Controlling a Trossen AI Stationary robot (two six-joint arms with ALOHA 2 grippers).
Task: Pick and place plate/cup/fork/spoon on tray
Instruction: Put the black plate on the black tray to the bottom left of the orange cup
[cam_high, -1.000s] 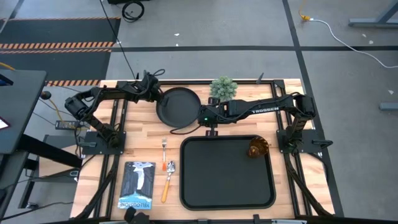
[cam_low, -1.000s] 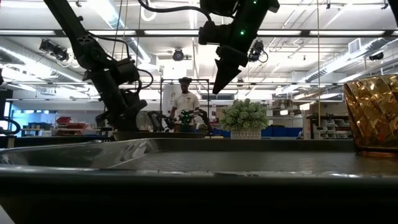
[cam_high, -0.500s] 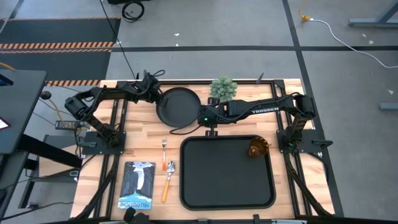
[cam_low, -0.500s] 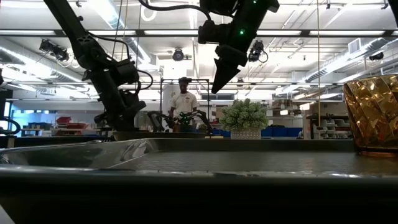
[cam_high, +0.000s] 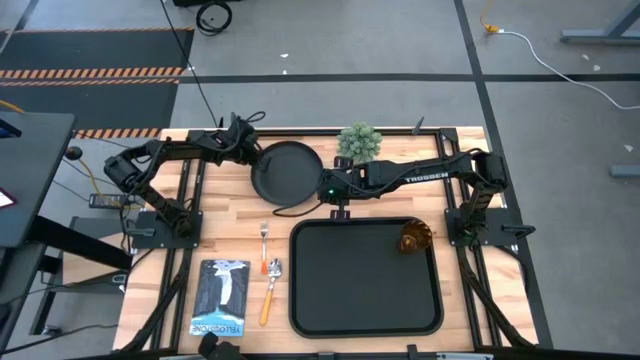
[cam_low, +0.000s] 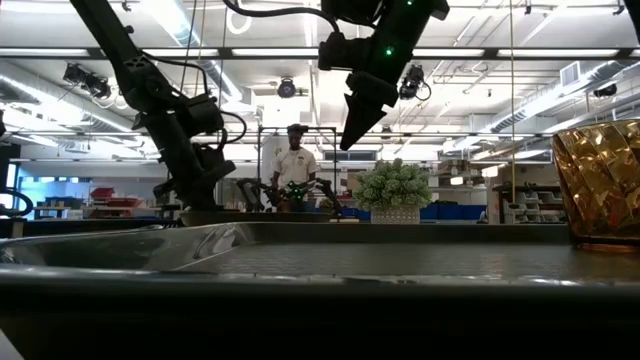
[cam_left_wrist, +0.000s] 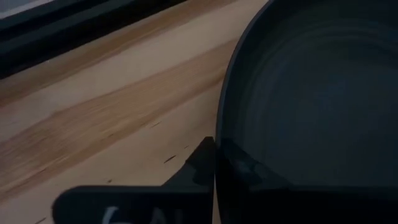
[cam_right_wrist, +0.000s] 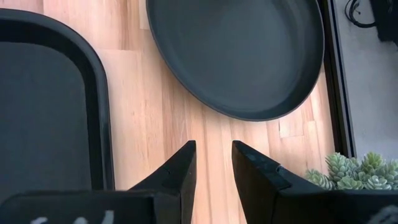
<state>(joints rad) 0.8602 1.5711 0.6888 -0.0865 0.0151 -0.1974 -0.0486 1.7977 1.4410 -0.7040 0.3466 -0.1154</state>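
The round black plate (cam_high: 288, 171) lies flat on the wooden table at the far middle. My left gripper (cam_high: 251, 160) is shut on its left rim. My right gripper (cam_high: 330, 190) hangs open above the table (cam_low: 345, 145), between the plate (cam_right_wrist: 239, 56) and the black tray (cam_high: 366, 277), with nothing between its fingers (cam_right_wrist: 211, 155). The amber cup (cam_high: 415, 239) stands in the tray's far right corner. The fork (cam_high: 264, 240) and the spoon (cam_high: 270, 288) lie on the table to the left of the tray. My left gripper pinches the plate's raised rim (cam_left_wrist: 219, 118) on its left side, with one finger (cam_left_wrist: 198, 167) outside the rim and the other (cam_left_wrist: 245, 169) inside the plate. It comes slanting down from the table's left. The plate (cam_low: 250, 215) lies level on the table.
A small potted plant (cam_high: 359, 142) stands just right of the plate at the far edge. A magazine (cam_high: 220, 297) lies near the front left. A person (cam_low: 296, 165) stands in the room beyond the table.
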